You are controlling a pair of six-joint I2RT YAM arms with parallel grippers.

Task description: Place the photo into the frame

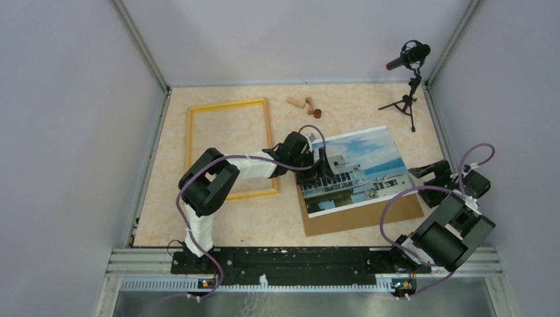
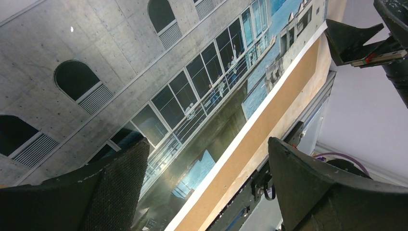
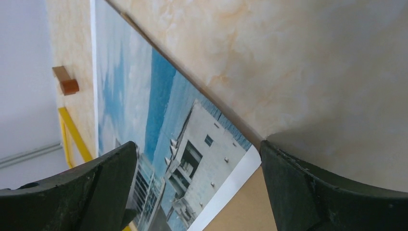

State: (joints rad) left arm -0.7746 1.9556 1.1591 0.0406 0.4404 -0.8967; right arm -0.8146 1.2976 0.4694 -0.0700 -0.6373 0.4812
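The photo (image 1: 356, 165) lies face up on a brown board (image 1: 370, 214) at the table's centre-right. It is well apart from the frame (image 1: 228, 104), which lies flat at the left. The photo's long axis runs across the table, left to right, with its right end angled slightly away from the arms. The frame's long axis runs near to far. Seating the print therefore looks to need about a quarter turn as well as a shift leftward.

The left gripper (image 1: 321, 165) hangs over the photo's left end, the end facing the frame. Its jaws are spread wide with nothing between them, and its wrist view shows the print directly beneath. Contact cannot be judged. The right gripper (image 1: 429, 175) sits at the photo's right edge, also agape and empty, with the near right corner between its fingers (image 3: 96, 187). The left arm is the nearer to the frame.
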